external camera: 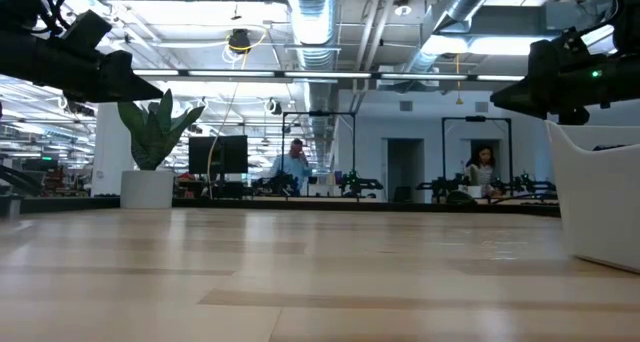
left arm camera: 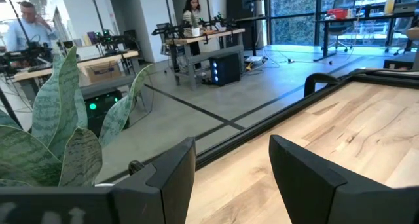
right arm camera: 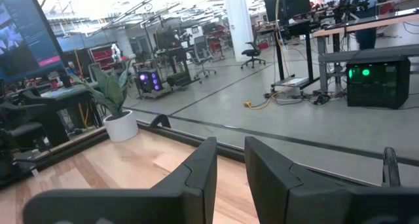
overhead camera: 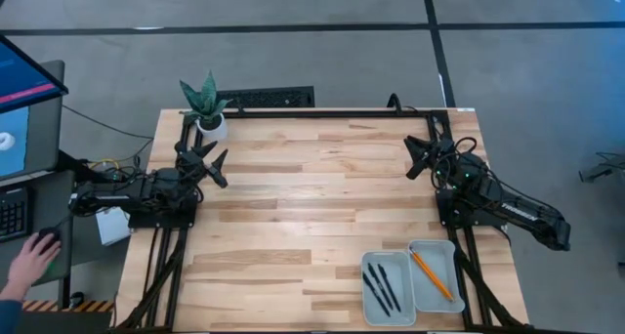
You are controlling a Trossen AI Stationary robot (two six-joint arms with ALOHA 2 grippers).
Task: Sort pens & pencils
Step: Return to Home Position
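Observation:
In the high view, three black pens lie in the left of two pale trays at the table's near right corner. Something orange, one pencil or more, lies slantwise in the right tray; how many I cannot tell. My left gripper hovers open over the table's far left part, beside the plant. My right gripper hovers over the far right part, its fingers a narrow gap apart. Both are far from the trays and hold nothing. In the wrist views the left gripper and right gripper have bare table ahead.
A potted plant in a white pot stands at the far left corner, close to my left gripper. The tray's white wall shows at the low view's right. A person's hand rests off the table's left side, by a monitor.

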